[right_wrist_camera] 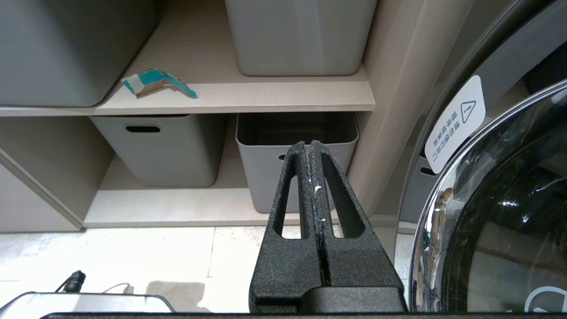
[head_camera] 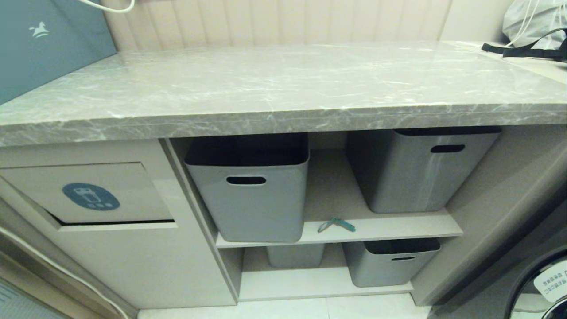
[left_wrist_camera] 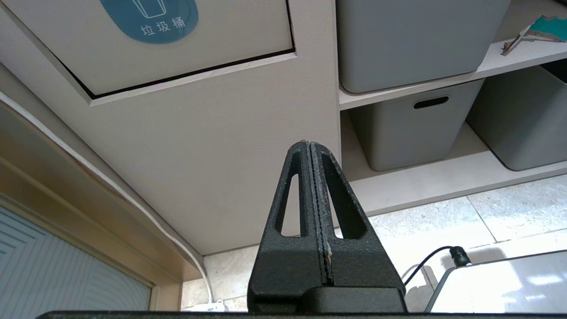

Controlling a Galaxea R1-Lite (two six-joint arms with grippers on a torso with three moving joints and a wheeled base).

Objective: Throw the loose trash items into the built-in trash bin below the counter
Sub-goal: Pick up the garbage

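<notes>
Wrapper scrap (right_wrist_camera: 157,83) on upper shelf (right_wrist_camera: 283,99), well beyond both empty, closed jaws

The left gripper (left_wrist_camera: 310,144) is pressed closed and holds nothing. The right gripper (right_wrist_camera: 308,144) is likewise closed and empty. Both point level.

1. A grey marble-patterned stone countertop (head_camera: 283,88) ran across the room, with a pale beige ribbed wall panel (head_camera: 274,22) behind it.
2. Beneath it stood beige wooden cabinetry with two open shelves (head_camera: 381,228).
3. Grey plastic tubs with slot handles (head_camera: 248,195) sat on both shelves, two above and two below.
4. The floor was pale glossy stone tile (right_wrist_camera: 133,252).
5. A round glass-doored washing machine with a chrome rim (right_wrist_camera: 500,212) stood at the right, bearing a white warning sticker (right_wrist_camera: 456,124).
6. A white cable (left_wrist_camera: 133,208) ran along the tan wooden frame at the left.
</notes>
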